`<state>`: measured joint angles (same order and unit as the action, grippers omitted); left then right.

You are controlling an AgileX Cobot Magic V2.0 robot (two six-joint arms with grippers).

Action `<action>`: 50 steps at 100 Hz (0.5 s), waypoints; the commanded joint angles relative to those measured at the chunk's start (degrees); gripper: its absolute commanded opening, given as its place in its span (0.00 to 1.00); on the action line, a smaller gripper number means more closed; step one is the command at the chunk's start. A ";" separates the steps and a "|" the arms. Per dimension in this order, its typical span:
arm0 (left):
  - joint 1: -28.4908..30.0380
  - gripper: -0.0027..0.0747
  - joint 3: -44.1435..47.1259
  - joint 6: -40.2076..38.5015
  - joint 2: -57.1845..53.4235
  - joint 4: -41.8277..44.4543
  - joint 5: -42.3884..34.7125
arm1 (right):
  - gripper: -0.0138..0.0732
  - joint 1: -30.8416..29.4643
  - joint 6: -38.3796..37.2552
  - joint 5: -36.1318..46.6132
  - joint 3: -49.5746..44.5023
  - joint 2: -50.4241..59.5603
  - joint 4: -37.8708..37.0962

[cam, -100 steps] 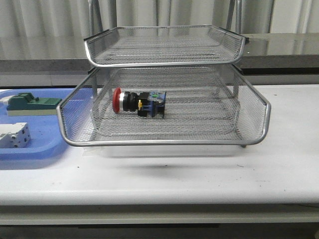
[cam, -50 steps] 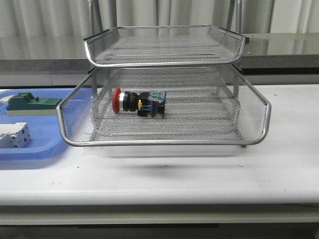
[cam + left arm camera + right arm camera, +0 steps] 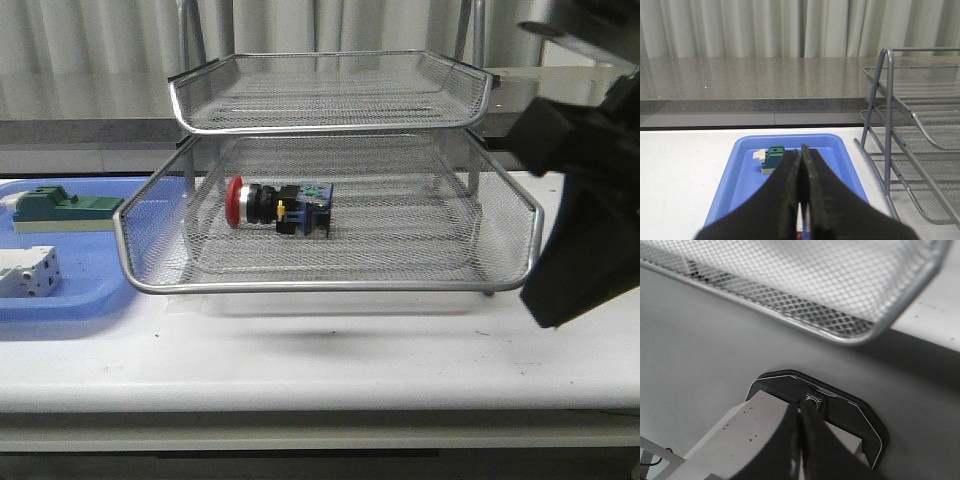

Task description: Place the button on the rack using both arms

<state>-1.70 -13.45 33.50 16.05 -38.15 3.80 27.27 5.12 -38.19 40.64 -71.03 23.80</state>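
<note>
The right arm point(image 3: 585, 180) fills the right edge of the front view, just beside the rack's right rim. Its gripper point(image 3: 801, 440) has fingers pressed together on nothing, hanging below a mesh tray corner. The left gripper point(image 3: 801, 190) is likewise closed and empty, over the near end of one blue tray point(image 3: 735, 185), well apart from the button. One button point(image 3: 280, 208) lies on its side in the rack's point(image 3: 330, 285) pulled-out tray, left of centre, red cap leftward. One green block point(image 3: 65, 208) and one white block point(image 3: 28, 272) sit on the blue tray.
</note>
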 commanded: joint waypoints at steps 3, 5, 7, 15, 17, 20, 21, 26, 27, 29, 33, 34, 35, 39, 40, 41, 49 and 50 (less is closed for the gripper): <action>0.13 0.01 -1.65 -0.53 0.33 -0.68 -3.80 | 0.08 3.38 0.76 5.95 1.84 -1.19 1.43; 0.13 0.01 -1.65 -0.53 0.33 -0.68 -3.80 | 0.08 4.01 0.76 6.43 1.84 -1.65 1.43; 0.13 0.01 -1.65 -0.53 0.33 -0.68 -3.80 | 0.09 4.59 0.76 7.13 1.84 -2.07 1.43; 0.13 0.01 -1.65 -0.53 0.33 -0.68 -3.80 | 0.09 6.76 0.76 9.98 1.84 -3.82 1.43; 0.13 0.01 -1.65 -0.53 0.33 -0.68 -3.80 | 0.09 7.25 0.76 10.69 1.84 -4.25 1.43; 0.13 0.01 -1.65 -0.53 0.33 -0.68 -3.80 | 0.09 7.73 0.76 11.67 1.84 -4.82 1.43; 0.13 0.01 -1.65 -0.53 0.33 -0.68 -3.80 | 0.09 8.04 0.76 11.91 1.84 -4.97 1.43; 0.13 0.01 -1.65 -0.53 0.33 -0.68 -3.80 | 0.09 9.06 0.76 13.49 1.84 -5.96 1.43; 0.13 0.01 -1.65 -0.53 0.33 -0.68 -3.80 | 0.09 9.21 0.76 13.92 1.84 -6.26 1.43; 0.13 0.01 -1.65 -0.53 0.33 -0.68 -3.80 | 0.09 9.64 0.76 14.56 1.84 -6.56 1.38; 0.13 0.01 -1.65 -0.53 0.33 -0.68 -3.80 | 0.09 10.51 0.76 15.56 1.84 -7.46 1.38; 0.13 0.01 -1.65 -0.53 0.33 -0.68 -3.80 | 0.09 10.65 0.76 15.78 1.89 -7.61 1.38; 0.13 0.01 -1.65 -0.53 0.33 -0.68 -3.80 | 0.09 10.94 0.76 16.11 1.89 -7.90 1.38; 0.13 0.01 -1.65 -0.53 0.33 -0.68 -3.80 | 0.09 11.77 0.76 17.26 1.89 -8.82 1.38; 0.13 0.01 -1.65 -0.53 0.33 -0.68 -3.80 | 0.09 11.91 0.76 17.49 1.89 -8.95 1.33; 0.13 0.01 -1.65 -0.53 0.33 -0.68 -3.80 | 0.09 12.05 0.76 17.92 1.89 -9.22 1.33; 0.13 0.01 -1.65 -0.53 0.33 -0.68 -3.80 | 0.09 13.55 0.76 20.45 1.89 -10.79 1.09; 0.13 0.01 -1.65 -0.53 0.33 -0.68 -3.80 | 0.09 13.65 0.76 20.70 1.89 -10.89 1.01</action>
<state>-1.70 -13.45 33.50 16.05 -38.25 3.80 39.63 5.12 -22.45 40.74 -81.87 24.33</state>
